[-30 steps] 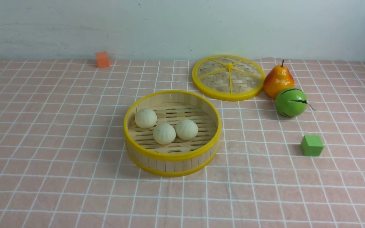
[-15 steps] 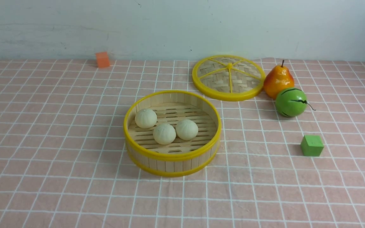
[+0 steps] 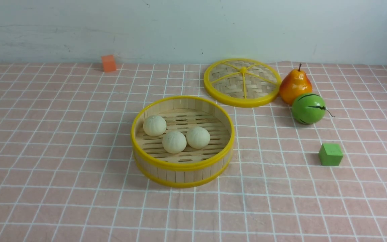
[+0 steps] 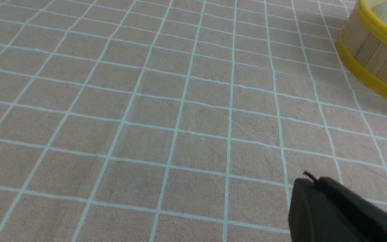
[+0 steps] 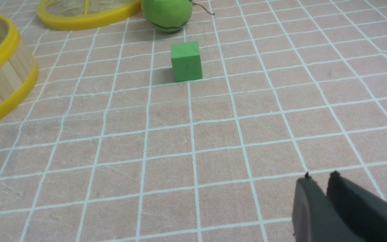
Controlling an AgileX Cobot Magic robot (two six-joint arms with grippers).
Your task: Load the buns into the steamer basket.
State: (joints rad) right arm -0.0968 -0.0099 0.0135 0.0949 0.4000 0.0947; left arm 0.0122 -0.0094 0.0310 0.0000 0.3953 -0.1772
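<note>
The left arm's dark fingers [image 4: 317, 201] [image 5: 321, 191] sit pressed together, the right's slightly apart, both empty, over the table [image 3: 62, 151]; we risk only nudging the round yellow-rimmed bamboo steamer basket [image 3: 182, 173] holding three cream-white pleated buns [image 3: 174, 142].

Pale scuffed wall [image 3: 193, 30], pink white-gridded tablecloth [image 3: 45, 168], soft even light

No readable text, labels, brands or numbers in any of my views; only the plain white grid lines on the pink tablecloth [image 3: 62, 134].
</note>
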